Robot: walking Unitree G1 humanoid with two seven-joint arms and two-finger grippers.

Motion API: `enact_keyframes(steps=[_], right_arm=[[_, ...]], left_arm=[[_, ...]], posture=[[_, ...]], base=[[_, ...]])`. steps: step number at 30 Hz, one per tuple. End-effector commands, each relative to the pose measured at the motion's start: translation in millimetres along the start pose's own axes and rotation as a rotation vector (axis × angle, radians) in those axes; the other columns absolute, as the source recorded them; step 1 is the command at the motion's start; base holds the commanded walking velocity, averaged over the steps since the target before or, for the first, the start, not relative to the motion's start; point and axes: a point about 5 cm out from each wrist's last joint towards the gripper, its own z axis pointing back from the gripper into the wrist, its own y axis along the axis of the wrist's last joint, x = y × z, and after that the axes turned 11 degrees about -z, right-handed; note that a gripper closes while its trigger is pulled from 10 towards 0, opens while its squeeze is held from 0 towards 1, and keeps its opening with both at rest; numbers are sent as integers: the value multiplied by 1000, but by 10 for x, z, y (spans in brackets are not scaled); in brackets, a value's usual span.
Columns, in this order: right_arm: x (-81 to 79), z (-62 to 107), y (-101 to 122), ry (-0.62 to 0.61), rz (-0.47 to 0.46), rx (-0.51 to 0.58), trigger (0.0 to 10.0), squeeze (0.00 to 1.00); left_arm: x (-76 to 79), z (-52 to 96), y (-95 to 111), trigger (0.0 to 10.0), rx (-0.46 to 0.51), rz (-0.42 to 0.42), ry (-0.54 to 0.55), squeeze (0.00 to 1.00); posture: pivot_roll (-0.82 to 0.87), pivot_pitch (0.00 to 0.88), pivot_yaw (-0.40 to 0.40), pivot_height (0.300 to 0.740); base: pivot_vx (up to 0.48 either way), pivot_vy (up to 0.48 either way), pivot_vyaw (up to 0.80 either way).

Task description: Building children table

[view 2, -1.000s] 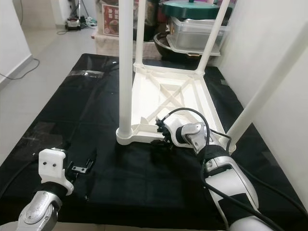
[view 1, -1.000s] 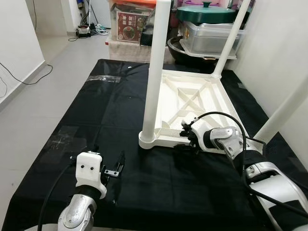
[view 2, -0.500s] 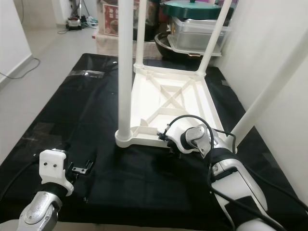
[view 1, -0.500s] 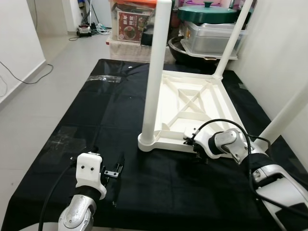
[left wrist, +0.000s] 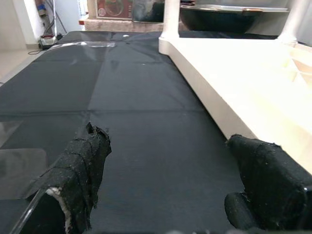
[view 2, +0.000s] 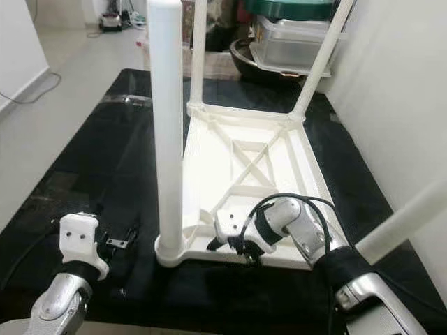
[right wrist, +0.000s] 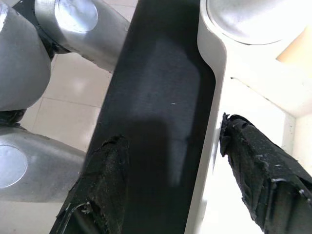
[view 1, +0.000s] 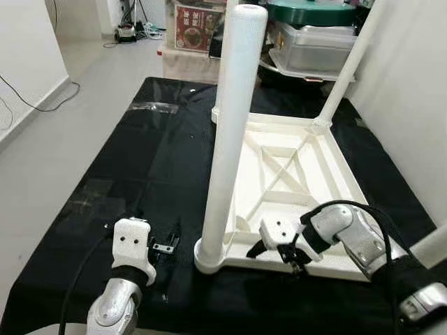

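Note:
A white children's table (view 1: 293, 162) lies upside down on a black mat (view 1: 140, 167). Its near left leg (view 1: 232, 132) stands upright in the corner socket, and other legs (view 1: 346, 70) rise at the far corners. My right gripper (view 1: 288, 257) is at the near rim of the tabletop, open. In the right wrist view, one finger (right wrist: 261, 170) lies over the white rim and the other is over the mat. My left gripper (view 1: 166, 244) rests low on the mat, left of the near leg, open with nothing between its fingers (left wrist: 80, 168).
Storage boxes, a clear tub (view 1: 318, 42) and a green-lidded pot stand behind the mat. A white wall (view 1: 412, 91) runs close along the right. Tiled floor (view 1: 49, 139) with a cable lies to the left.
The table has come closer, so it looks larger. My right wrist has turned at the near rim and sits nearer the left leg. The left gripper has not moved.

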Motion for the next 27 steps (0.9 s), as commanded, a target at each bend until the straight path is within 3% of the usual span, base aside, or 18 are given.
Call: enact_keyframes(steps=[1, 3, 5, 7, 9, 15, 19, 21, 22, 23, 24, 26, 27], right_arm=[[56, -61, 108, -64, 3, 42, 10000, 0], [56, -61, 108, -64, 3, 42, 10000, 0], [207, -71, 211, -204, -43, 103, 10000, 0], [207, -71, 211, -204, -43, 103, 10000, 0], [362, -21, 281, -345, -111, 161, 10000, 0], [365, 70, 325, -385, -129, 200, 10000, 0], [277, 208, 388, -377, -100, 244, 10000, 0], [338, 269, 394, -450, -130, 276, 10000, 0], [438, 327, 397, -576, -180, 323, 10000, 0], [438, 327, 397, -576, -180, 323, 10000, 0], [534, 363, 352, -716, -238, 342, 10000, 0], [534, 363, 352, -716, -238, 342, 10000, 0], [611, 378, 283, -844, -305, 345, 10000, 0]], left_arm=[[39, -9, -54, 10000, -18, -6, -14, 0], [39, -9, -54, 10000, -18, -6, -14, 0], [33, -19, -59, 10000, -19, -9, -12, 0], [33, -19, -59, 10000, -19, -9, -12, 0], [27, -22, -60, 10000, -18, -12, -8, 0], [8, -12, -62, 10000, -19, -19, -2, 0], [-14, -4, -66, 10000, -18, -23, 1, 0], [-8, -6, -65, 10000, -17, -24, -1, 0], [0, -8, -65, 10000, -17, -26, -1, 0], [0, -8, -65, 10000, -17, -26, -1, 0], [5, -5, -65, 10000, -17, -26, 0, 0], [5, -5, -65, 10000, -17, -26, 0, 0], [7, -2, -65, 10000, -18, -26, 5, 0]], posture=[[110, 0, -105, 740], [110, 0, -105, 740], [109, 0, -106, 740], [109, 0, -106, 740], [114, 0, -107, 740], [114, 0, -100, 740], [105, 0, -90, 740], [101, 0, -88, 740], [102, 0, -91, 740], [102, 0, -91, 740], [104, 0, -92, 740], [104, 0, -92, 740], [106, 0, -92, 740]], base=[[0, 0, 0], [0, 0, 0], [0, 0, 0], [0, 0, 0], [0, 0, 0], [0, 0, 0], [0, 0, 0], [0, 0, 0], [0, 0, 0], [0, 0, 0], [0, 0, 0], [0, 0, 0], [0, 0, 0]])
